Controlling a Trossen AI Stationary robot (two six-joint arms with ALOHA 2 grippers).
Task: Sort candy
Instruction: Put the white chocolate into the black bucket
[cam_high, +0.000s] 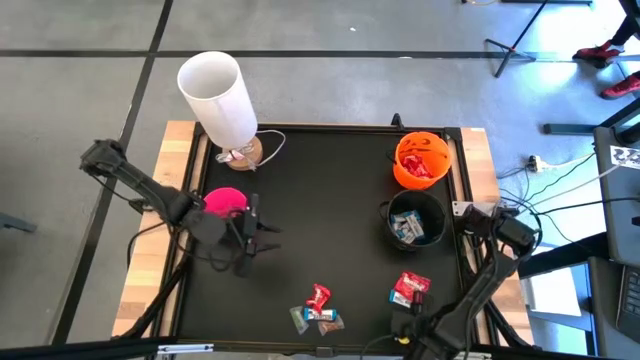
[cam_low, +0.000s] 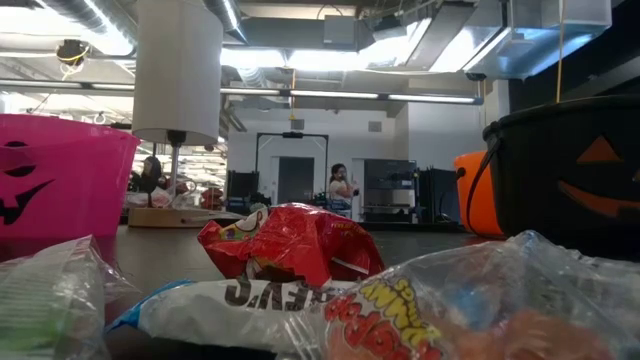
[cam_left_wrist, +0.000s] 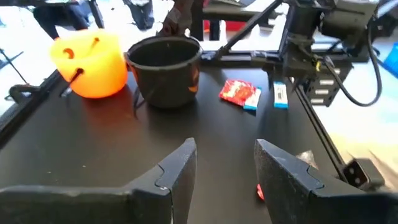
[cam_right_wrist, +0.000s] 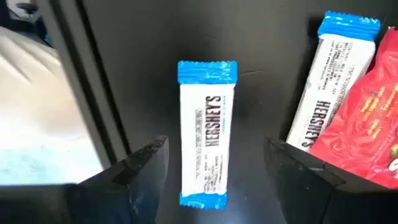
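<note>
Hovering low at the table's five o'clock edge, the right gripper (cam_right_wrist: 214, 171) has its fingers spread and empty, straddling a blue-and-white candy bar (cam_right_wrist: 206, 132) lying flat on the black table (cam_high: 330, 200). A second blue-and-white bar (cam_right_wrist: 329, 81) and a red wrapper (cam_right_wrist: 367, 124) lie just beside it. The left gripper (cam_high: 262, 232), at nine o'clock beside the pink bowl (cam_high: 224, 200), is released. More candy (cam_high: 318, 308) sits at six o'clock. The black bowl (cam_high: 415, 218) and orange bowl (cam_high: 421, 158) stand at two o'clock.

The black bench (cam_high: 330, 200) carries a pink bowl (cam_high: 224, 201), orange bowl (cam_high: 421, 160), black bowl (cam_high: 415, 219), a lamp (cam_high: 222, 100), and loose candy (cam_high: 318, 308) along its near edge.
</note>
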